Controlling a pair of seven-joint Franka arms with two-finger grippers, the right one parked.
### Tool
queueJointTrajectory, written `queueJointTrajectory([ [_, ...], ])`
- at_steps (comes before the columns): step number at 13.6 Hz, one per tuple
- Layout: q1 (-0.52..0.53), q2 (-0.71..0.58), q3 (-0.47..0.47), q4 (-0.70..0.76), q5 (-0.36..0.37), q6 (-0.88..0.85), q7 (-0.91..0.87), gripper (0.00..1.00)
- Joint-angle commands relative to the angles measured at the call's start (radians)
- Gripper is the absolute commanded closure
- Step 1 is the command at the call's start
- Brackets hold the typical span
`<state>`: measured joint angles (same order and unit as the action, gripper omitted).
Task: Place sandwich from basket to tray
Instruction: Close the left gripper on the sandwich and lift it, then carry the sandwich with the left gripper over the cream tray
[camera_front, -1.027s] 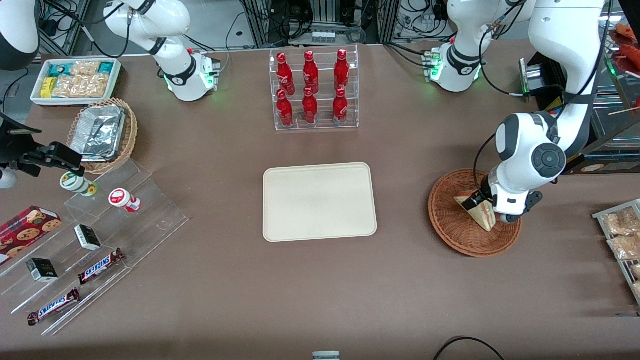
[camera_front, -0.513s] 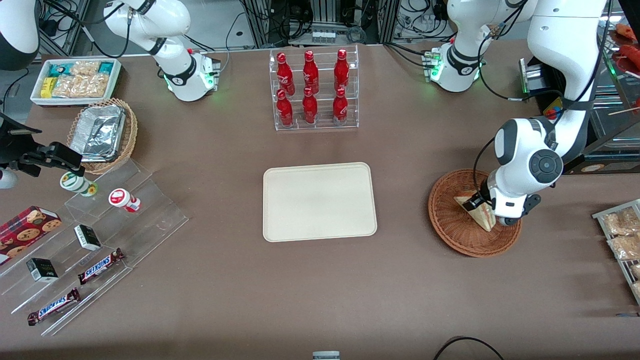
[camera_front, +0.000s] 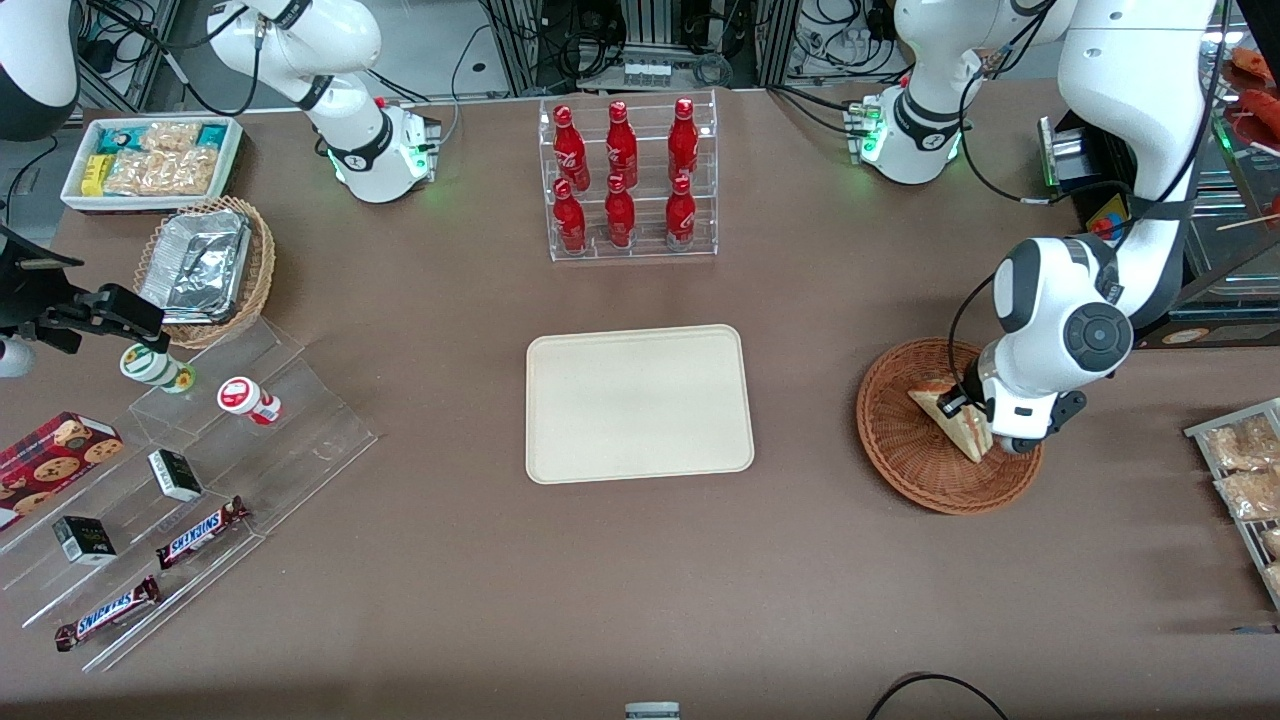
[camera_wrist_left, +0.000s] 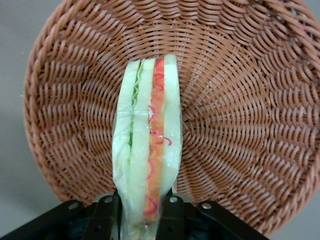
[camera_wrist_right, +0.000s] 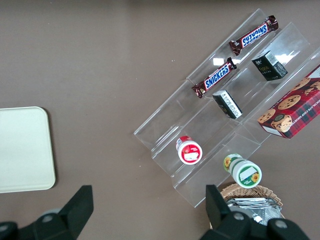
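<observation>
gripper (camera_wrist_left: 140, 210): clamped on sandwich (camera_wrist_left: 147, 145) | sandwich: held edge-up over basket (camera_front: 915, 450) | tray (camera_front: 638, 402): bare, well apart

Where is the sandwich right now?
The sandwich is in the round brown basket, toward the working arm's end of the table. The gripper is shut on it, a finger on each bread side, and the tray sits bare nearby.

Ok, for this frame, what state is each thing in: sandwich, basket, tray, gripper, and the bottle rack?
sandwich: on edge in the basket, clamped between the fingers.
basket: holds only the sandwich.
tray: bare, nothing on it.
gripper: down in the basket, shut on the sandwich.
bottle rack: six red bottles standing upright.
</observation>
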<state>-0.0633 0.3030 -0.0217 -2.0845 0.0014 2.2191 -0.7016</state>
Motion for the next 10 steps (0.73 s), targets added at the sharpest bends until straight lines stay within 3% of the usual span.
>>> queueJointTrajectory([
  [1,-0.013,-0.007,0.000,0.072,0.017,-0.097,0.005,1.00],
  [5,-0.073,-0.039,-0.007,0.098,0.042,-0.119,0.014,1.00],
  [10,-0.226,-0.015,-0.011,0.220,0.028,-0.251,0.017,1.00],
])
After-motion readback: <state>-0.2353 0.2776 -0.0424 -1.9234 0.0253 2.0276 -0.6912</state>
